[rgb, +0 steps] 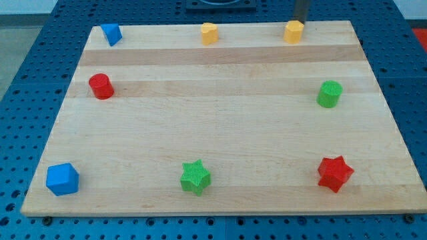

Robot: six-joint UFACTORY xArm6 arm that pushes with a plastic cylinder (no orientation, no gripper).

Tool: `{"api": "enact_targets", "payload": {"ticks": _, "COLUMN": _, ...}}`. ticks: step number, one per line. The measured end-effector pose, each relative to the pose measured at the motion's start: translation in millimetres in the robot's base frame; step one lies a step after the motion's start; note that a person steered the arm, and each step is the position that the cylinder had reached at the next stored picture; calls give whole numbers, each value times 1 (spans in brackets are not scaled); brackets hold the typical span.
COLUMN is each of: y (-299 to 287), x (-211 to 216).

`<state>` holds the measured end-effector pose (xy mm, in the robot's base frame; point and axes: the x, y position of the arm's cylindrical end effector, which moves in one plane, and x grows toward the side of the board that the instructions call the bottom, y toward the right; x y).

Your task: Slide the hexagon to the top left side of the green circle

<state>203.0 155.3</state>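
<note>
The yellow hexagon (293, 31) sits near the top edge of the wooden board, right of centre. The green circle (329, 94) stands near the board's right edge, below and right of the hexagon. My tip (298, 22) comes down from the view's top and ends right at the hexagon's top right edge, seemingly touching it.
A yellow heart-like block (209, 33) is at the top centre, a blue block (111, 33) at the top left, a red circle (101, 87) at the left. A blue cube (63, 179), a green star (195, 177) and a red star (334, 173) lie along the bottom. The wooden board (213, 127) rests on blue pegboard.
</note>
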Motion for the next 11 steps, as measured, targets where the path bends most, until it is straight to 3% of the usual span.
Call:
{"api": "enact_targets", "payload": {"ticks": 3, "y": 28, "x": -12}}
{"api": "enact_targets", "payload": {"ticks": 6, "y": 27, "x": 4}}
{"api": "enact_targets", "payload": {"ticks": 8, "y": -42, "x": 22}}
{"api": "enact_targets", "payload": {"ticks": 11, "y": -32, "x": 28}}
